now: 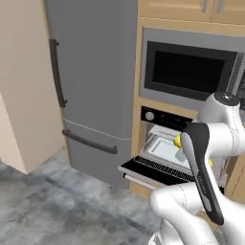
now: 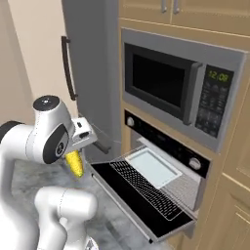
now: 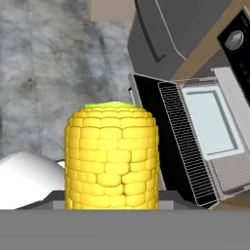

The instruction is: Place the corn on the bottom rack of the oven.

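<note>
1. In the left base view, I have the oven (image 1: 168, 143) below the silver-framed microwave (image 1: 191, 69), right of the grey fridge (image 1: 91, 81). Its black door (image 1: 155, 168) is dropped flat. A pale tray (image 1: 165, 149) sits on a rack pulled partly out of the cavity. A bit of the yellow corn (image 1: 177, 140) peeks out just left of my arm's dark forearm, over the tray's right edge as seen from here; the arm hides the gripper.

2. In the right base view, the gripper (image 2: 75, 158) hangs left of the open door (image 2: 141, 200), off its front-left corner and above the floor. It holds the corn (image 2: 74, 163), which points down beneath the hand. The corn is well apart from the bottom rack (image 2: 183, 188), whose grey wire surface shows at the cavity's mouth, right of the tray (image 2: 154, 167). Two silver knobs sit on the black control strip (image 2: 166, 141).

3. In the hand view, the corn (image 3: 112, 157) stands at bottom centre, pinched between the fingers, which show on both sides of its base. Past it lie the grey floor (image 3: 49, 73) and, to the right, the door's grid-patterned inner face (image 3: 188, 141) with the tray (image 3: 213, 124) beyond.
</note>
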